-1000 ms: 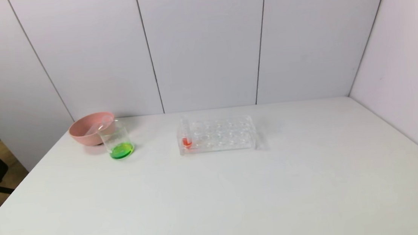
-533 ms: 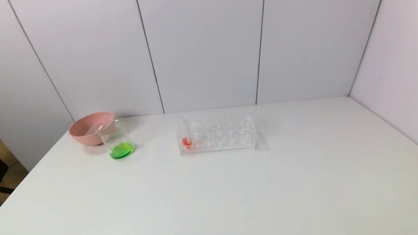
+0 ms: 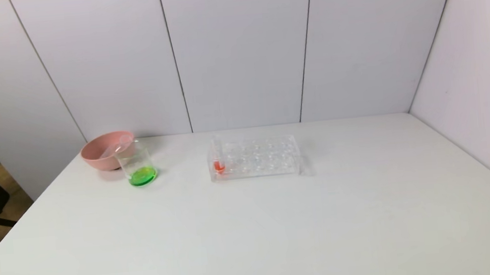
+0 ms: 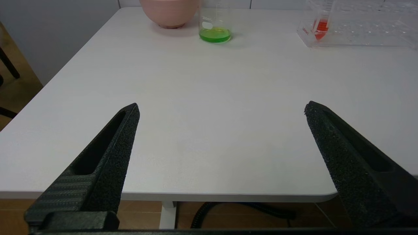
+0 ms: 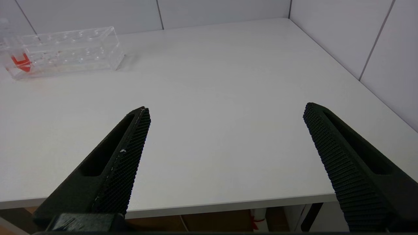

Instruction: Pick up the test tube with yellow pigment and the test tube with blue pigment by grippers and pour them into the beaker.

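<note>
On the far left of the white table (image 3: 253, 234) sits the beaker (image 3: 138, 166), with a pool of green liquid at the bottom, right up against the front-right side of the pink bowl (image 3: 105, 150). Inside that bowl I can make out a clear tube (image 3: 117, 146) lying at a slant, maybe more than one, hard to say, and I can't see any yellow or blue left in it. So no sign of yellow or blue pigment anywhere, just the green in the beaker.

Middle of the table, toward the back wall, is the clear rack (image 3: 255, 158). One tube with red liquid (image 3: 218, 165) stands upright in its left end; the other holes look bare.

As for me: both arms are pulled back at the near edge of the table, out of the head view. My left gripper (image 4: 222, 109) hangs over the near left edge, jaws spread wide with nothing between them, pointing toward the beaker and bowl well ahead. My right gripper (image 5: 227, 109) is the same deal over the near right edge, jaws wide apart and holding nothing, rack off in the distance.
</note>
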Tool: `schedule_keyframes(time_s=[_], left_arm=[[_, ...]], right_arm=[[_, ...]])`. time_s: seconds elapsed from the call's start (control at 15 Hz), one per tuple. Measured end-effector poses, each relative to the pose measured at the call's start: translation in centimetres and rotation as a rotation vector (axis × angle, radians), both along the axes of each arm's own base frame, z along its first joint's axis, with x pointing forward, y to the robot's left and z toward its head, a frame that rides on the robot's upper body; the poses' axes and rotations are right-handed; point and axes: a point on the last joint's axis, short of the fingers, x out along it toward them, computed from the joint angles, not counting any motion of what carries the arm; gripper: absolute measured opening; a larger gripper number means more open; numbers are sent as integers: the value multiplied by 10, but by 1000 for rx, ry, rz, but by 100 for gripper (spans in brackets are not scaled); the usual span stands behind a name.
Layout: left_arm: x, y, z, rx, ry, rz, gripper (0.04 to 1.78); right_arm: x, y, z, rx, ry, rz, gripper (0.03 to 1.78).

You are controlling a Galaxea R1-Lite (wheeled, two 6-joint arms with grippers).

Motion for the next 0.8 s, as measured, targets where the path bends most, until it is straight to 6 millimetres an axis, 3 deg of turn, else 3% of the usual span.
schedule_keyframes(time_s=[0.8], left_arm=[[0, 0, 0, 1, 1, 0, 176]], right_arm=[[0, 0, 0, -1, -1, 0, 171]])
